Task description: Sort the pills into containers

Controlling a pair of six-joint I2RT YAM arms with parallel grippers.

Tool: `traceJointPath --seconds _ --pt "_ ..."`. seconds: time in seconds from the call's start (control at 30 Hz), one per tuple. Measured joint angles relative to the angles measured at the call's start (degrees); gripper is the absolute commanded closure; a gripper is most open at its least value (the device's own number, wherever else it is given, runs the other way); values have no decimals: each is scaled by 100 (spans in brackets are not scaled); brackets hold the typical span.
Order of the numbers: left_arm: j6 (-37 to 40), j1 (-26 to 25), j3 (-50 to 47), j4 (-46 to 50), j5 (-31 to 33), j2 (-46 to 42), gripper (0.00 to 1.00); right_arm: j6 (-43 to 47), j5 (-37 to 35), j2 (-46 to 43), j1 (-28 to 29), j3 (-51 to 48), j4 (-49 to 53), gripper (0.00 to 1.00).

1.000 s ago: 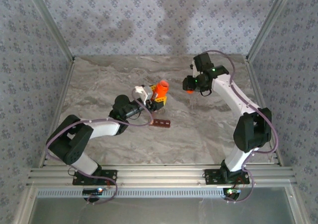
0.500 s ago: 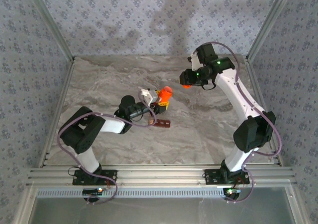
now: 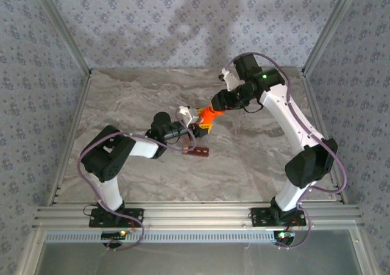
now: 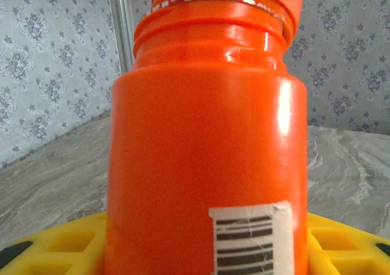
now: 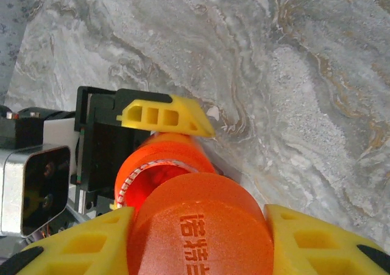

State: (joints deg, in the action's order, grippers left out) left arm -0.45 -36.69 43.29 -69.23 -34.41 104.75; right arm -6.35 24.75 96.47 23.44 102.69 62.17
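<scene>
My left gripper (image 3: 198, 124) is shut on the orange bottle (image 3: 205, 117), its yellow fingers (image 4: 55, 244) on either side of the bottle's (image 4: 204, 153) base. The bottle's mouth (image 5: 152, 171) is open and tilted toward the right arm. My right gripper (image 3: 218, 104) is shut on the orange cap (image 5: 201, 226) and holds it right at that mouth, partly over the rim. The containers (image 3: 197, 151), a dark red-brown strip, lie on the table just in front of the bottle. The pills are hidden.
The marbled table (image 3: 256, 159) is bounded by patterned walls and metal corner posts (image 3: 67, 37). The left arm's body (image 3: 116, 156) stretches across the near left. The left wrist camera housing (image 5: 36, 189) sits close to the left of the bottle.
My right arm has swung left and up, bringing the cap from well right of the bottle to its mouth. My left arm has stretched a little to the right with the bottle.
</scene>
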Motion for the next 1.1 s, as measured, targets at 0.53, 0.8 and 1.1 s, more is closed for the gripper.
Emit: traceJointPath --seconds 0.53,0.8,1.1 --pt "-2 0 22 13 -240 103 100 87 101 2 221 0 68 57" --pt "0 0 22 17 -278 101 100 109 125 9 219 -79 70 57" --pt "96 4 20 264 -407 55 100 149 308 9 74 -321 42 57"
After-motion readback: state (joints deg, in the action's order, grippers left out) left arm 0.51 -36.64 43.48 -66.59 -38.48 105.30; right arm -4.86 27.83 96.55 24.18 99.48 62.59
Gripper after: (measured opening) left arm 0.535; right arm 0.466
